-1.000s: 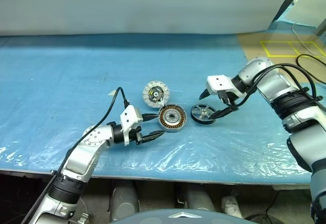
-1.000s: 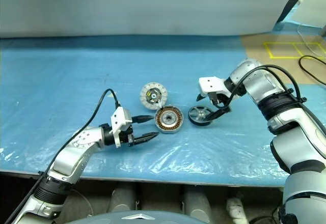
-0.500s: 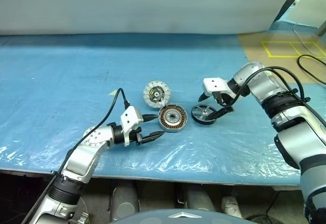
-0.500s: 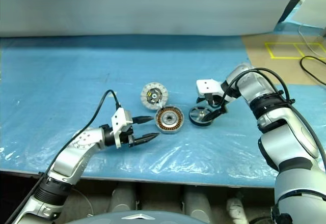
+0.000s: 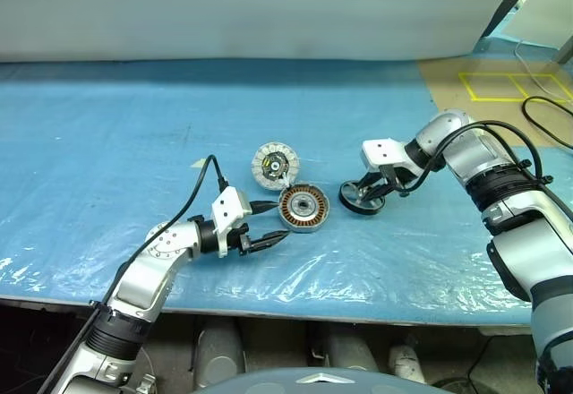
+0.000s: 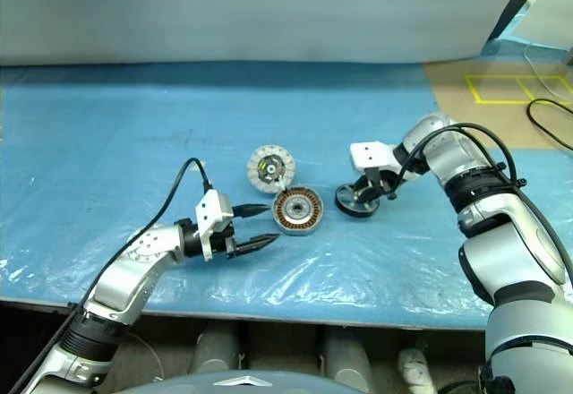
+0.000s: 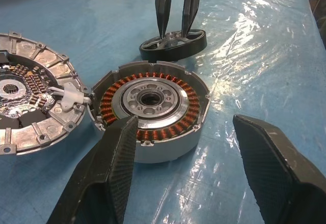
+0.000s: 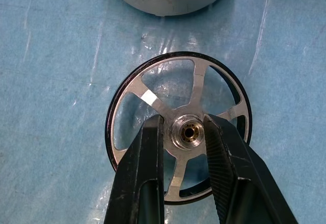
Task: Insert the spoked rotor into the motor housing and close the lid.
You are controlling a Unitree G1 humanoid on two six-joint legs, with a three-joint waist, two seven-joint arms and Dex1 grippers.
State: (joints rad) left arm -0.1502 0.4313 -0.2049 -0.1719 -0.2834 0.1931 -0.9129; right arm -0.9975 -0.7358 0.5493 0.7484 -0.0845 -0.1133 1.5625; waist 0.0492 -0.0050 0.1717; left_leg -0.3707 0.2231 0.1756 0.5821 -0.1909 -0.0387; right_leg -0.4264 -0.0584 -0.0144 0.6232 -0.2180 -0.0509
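The spoked rotor (image 5: 356, 201), a silver wheel with a dark rim, lies on the blue sheet just right of the motor housing (image 5: 303, 208). My right gripper (image 8: 186, 124) points down at it, its fingers closed against either side of the round hub. The housing shows copper windings around a silver hub (image 7: 150, 99). Behind it and touching it lies the lid (image 5: 273, 167), pale with a toothed rim. My left gripper (image 5: 271, 222) stands open just left of the housing, low over the sheet, with nothing between its fingers (image 7: 112, 168).
A crinkled blue plastic sheet (image 5: 134, 125) covers the table, whose front edge (image 5: 295, 303) runs close below the parts. A short white wire (image 7: 69, 94) joins lid and housing. Tan floor with yellow tape (image 5: 501, 85) and black cables lies at the back right.
My right gripper's fingers have closed from wide apart onto the rotor's hub. The left arm, housing and lid have stayed put.
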